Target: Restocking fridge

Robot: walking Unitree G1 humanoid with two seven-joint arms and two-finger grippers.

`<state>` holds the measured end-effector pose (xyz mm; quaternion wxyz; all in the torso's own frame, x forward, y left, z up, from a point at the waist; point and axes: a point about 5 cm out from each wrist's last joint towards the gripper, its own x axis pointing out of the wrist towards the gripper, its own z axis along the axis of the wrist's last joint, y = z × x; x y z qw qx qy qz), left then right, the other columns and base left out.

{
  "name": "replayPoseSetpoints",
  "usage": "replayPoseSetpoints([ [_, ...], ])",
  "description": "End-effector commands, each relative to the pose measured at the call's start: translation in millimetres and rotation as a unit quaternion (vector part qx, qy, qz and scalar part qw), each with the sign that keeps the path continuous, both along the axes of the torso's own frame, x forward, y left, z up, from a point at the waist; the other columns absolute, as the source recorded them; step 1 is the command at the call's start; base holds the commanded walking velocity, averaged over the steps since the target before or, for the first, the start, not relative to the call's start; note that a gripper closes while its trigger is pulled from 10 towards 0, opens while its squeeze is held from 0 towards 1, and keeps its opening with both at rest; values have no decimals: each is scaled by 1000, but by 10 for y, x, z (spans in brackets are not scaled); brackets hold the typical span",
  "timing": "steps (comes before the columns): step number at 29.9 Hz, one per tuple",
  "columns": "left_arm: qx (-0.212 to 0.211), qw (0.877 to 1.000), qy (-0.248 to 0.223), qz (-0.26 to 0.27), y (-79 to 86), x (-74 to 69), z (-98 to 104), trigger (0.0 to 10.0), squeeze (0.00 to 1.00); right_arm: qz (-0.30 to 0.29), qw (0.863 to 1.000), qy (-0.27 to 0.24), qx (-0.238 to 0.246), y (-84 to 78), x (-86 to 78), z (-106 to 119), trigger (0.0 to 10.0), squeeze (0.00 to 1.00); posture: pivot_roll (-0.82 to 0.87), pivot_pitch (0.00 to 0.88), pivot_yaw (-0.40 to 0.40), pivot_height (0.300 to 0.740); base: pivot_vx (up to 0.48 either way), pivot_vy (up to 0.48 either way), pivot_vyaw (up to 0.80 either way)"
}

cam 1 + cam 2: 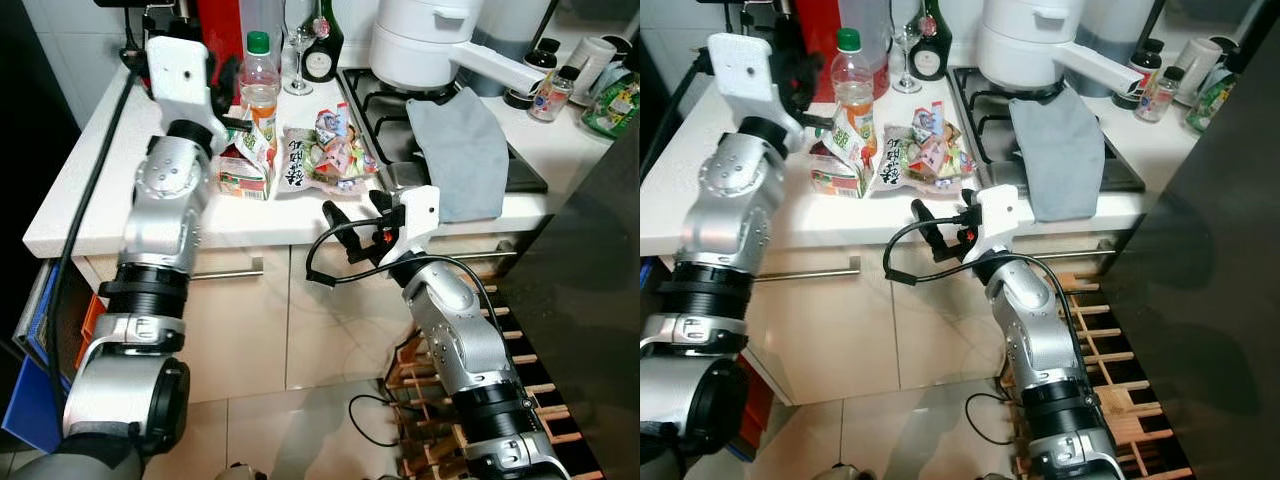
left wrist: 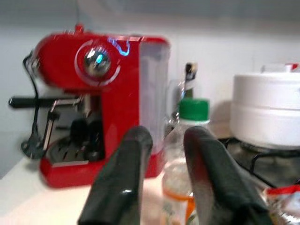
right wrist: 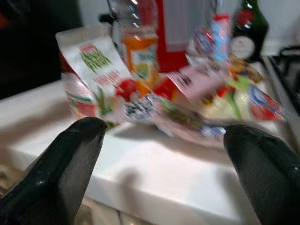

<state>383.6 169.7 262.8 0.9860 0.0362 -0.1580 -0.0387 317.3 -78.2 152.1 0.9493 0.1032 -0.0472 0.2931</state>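
- Right tool point(image 1: 352, 214): fingers spread wide, empty, level with the front edge of the white desk point(image 1: 120, 215), pointing at the groceries.
- Carton point(image 1: 243, 168): printed with fruit, on the desk near its front edge, leaning slightly.
- Snack bag point(image 1: 325, 150): clear, colourful contents, lying flat just beside the carton, next to the hob point(image 1: 400, 95).
- Grey cloth point(image 1: 460, 150): draped over the hob's front.
- Left tool point(image 2: 166, 159): raised above the carton, fingers narrowly apart, holding nothing, aimed at the bottle.
- Bottle point(image 1: 259, 82): green cap, orange label, upright behind the carton.
- Red coffee machine point(image 2: 93, 98): at the back, beside the bottle.
- White pot point(image 1: 420, 40): on the rear burner.
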Motion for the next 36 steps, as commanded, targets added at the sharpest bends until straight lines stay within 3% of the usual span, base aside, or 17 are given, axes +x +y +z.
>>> replayPoseSetpoints([
  [1,-20,1000,5,-10,12,41,96,10000,1000,41,999,-29,19,72,-43,181,10000,0,-28,0,-36,740,0,0,0],
  [6,8,998,36,-45,-63,77,90,10000,1000,57,997,-37,22,81,-60,226,10000,0,-36,0,-36,740,0,0,0],
  [10,2,995,65,-76,-144,71,6,10000,1000,52,998,-37,21,62,-47,219,10000,0,-41,0,-28,740,0,0,0],
  [16,-18,993,65,-96,-205,72,25,10000,1000,57,997,-44,20,93,-47,270,10000,0,-64,0,-4,740,0,0,0],
  [24,12,994,93,-63,-192,123,-53,10000,1000,65,996,-48,30,116,-60,302,10000,0,-70,0,5,740,0,0,0],
  [31,-8,991,131,-40,-151,169,-251,10000,1000,70,996,-49,35,123,-64,314,10000,0,-67,0,0,740,0,0,0],
  [34,-11,993,114,-11,-79,185,-249,10000,1000,77,995,-56,39,129,-74,338,10000,0,-67,0,0,740,0,0,0],
  [35,-13,993,113,-13,-84,186,-245,10000,0,79,994,-59,39,131,-79,345,10000,0,-67,0,-1,740,0,0,0],
  [36,-13,993,114,-17,-99,187,-244,10000,0,80,994,-62,39,132,-82,350,10000,0,-67,0,-1,740,0,0,0],
])
